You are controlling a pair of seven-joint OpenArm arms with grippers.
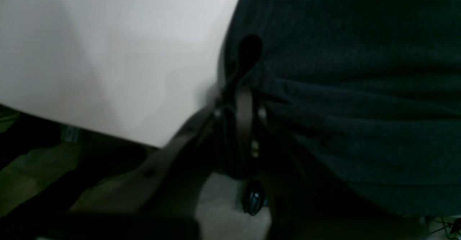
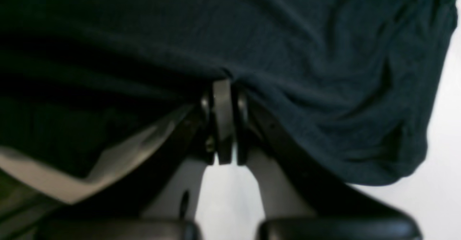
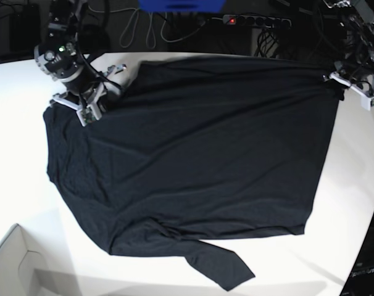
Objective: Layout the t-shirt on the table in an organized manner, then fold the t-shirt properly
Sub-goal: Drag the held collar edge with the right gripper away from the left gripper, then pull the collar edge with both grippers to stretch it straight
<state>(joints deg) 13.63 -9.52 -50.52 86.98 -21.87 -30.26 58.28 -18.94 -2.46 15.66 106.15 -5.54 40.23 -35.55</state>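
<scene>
From my station, the left tool [image 1: 248,89] reads as clamped on the t-shirt [image 3: 199,160]: in its wrist view the fingers are drawn together and dark fabric bunches around them at the cloth's edge, with bare white bench [image 1: 119,53] running off toward 9 o'clock. In the base view this left tool [image 3: 340,83] sits at the shirt's 2 o'clock corner, near the bench's far edge.

The right tool [image 2: 223,85] is likewise closed on the t-shirt: its wrist view shows the fingers pressed together with a fold of cloth gathered at their tips and wrinkles radiating from that point. In the base view the right tool [image 3: 91,102] holds the garment's 10 o'clock corner.

Between the two holds the far hem is stretched nearly straight. The shirt lies spread across the middle of the bench [image 3: 360,185], mostly flat, with light creases. One sleeve trails out toward 6 o'clock, and the fabric bulges toward 9 o'clock.

A white cardboard box [image 3: 14,265] corner sits at 7 o'clock. A power strip [image 3: 255,21] and cables lie beyond the bench at 12 o'clock.
</scene>
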